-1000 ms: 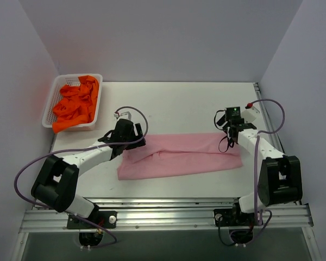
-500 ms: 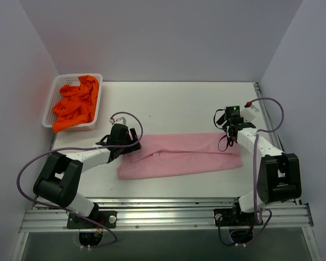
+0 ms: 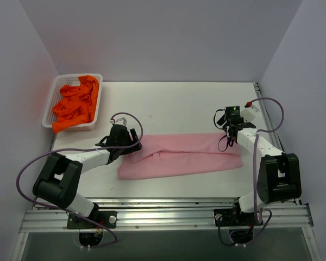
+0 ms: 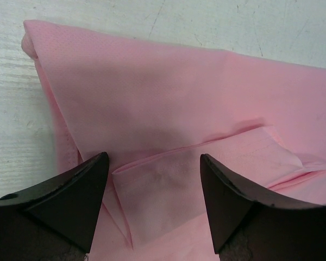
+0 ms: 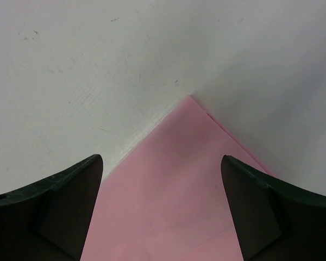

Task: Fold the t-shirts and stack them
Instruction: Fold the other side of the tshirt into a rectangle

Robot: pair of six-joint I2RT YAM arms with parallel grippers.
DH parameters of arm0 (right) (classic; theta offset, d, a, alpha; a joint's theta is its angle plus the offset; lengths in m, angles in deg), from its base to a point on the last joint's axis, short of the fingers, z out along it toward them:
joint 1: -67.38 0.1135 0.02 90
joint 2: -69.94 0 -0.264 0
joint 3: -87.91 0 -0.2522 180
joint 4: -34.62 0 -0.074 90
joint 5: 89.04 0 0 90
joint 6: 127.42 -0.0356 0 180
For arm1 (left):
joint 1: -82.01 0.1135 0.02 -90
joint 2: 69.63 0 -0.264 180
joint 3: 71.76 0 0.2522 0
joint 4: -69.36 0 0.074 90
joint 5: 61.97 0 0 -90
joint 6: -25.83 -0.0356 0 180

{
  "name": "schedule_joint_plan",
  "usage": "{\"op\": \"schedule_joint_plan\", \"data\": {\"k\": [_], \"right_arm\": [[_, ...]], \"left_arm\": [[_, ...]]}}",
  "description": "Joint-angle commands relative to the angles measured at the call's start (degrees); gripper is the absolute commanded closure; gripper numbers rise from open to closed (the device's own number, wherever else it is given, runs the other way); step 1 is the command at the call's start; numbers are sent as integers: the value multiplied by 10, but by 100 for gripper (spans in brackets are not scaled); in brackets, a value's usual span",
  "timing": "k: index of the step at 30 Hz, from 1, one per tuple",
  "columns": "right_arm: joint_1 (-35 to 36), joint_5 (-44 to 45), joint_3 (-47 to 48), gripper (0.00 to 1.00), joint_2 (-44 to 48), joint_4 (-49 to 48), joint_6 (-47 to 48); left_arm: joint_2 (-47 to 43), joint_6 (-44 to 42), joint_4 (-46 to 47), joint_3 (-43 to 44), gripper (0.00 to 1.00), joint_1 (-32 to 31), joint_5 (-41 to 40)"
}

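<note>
The light pink t-shirt [image 3: 182, 155] lies folded into a long strip across the middle of the table. My left gripper [image 3: 131, 142] is open, low over its left end; in the left wrist view its fingers straddle a folded sleeve flap [image 4: 168, 185]. My right gripper [image 3: 232, 133] is open, low over the shirt's far right corner [image 5: 190, 163], with nothing between its fingers. Several bright orange t-shirts [image 3: 76, 103] lie crumpled in the basket.
The white mesh basket [image 3: 50, 103] stands at the table's far left corner. Grey walls close in the back and both sides. A metal rail [image 3: 168, 215] runs along the near edge.
My left gripper has drawn back a little leftward and dropped lower at the shirt's left end. My right gripper has barely moved. The shirt lies as before.
</note>
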Motion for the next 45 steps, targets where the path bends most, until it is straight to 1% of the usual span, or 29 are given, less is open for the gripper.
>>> {"op": "schedule_joint_plan", "data": {"k": [1,5,7,9,13,15,17,18,19,21,22,23,29,32,34,38,45], "right_arm": [[2,25,20,14,-11,2,2],[2,27,19,15,-14,1,1],[2,26,17,15,-12,-1,2],[2,27,16,15,-14,-2,2],[2,27,14,16,-17,-4,2],[2,28,14,17,-20,-5,2],[1,28,14,17,-23,-6,2],[2,28,13,17,-24,-6,2],[2,28,13,17,-24,-7,3],[2,28,13,18,-25,-8,2],[2,29,12,18,-26,-8,3],[2,29,12,18,-26,-8,3],[2,29,11,19,-28,-8,3],[2,28,10,19,-29,-8,2],[2,27,9,19,-30,-9,1],[2,25,9,19,-30,-9,1],[2,24,7,19,-26,-8,1]], "left_arm": [[-23,3,23,-5,24,2,16],[-20,4,20,-4,25,1,16],[-16,5,20,-4,28,1,17],[-14,6,22,-4,34,0,19],[-15,6,23,-3,40,-2,18],[-15,6,22,-3,49,-2,17],[-13,6,21,-2,65,-3,18],[-13,6,19,-2,75,-3,18],[-13,6,17,-1,78,-3,18],[-14,6,15,0,86,-3,16],[-14,6,10,1,95,-3,16],[-15,7,8,2,97,-3,15],[-30,8,-18,5,98,-9,-10],[-52,11,-40,5,98,-16,-41],[-75,12,-78,7,97,-22,-63],[-113,13,-100,10,95,-39,-88],[-114,15,-108,8,95,-56,-100]]}}
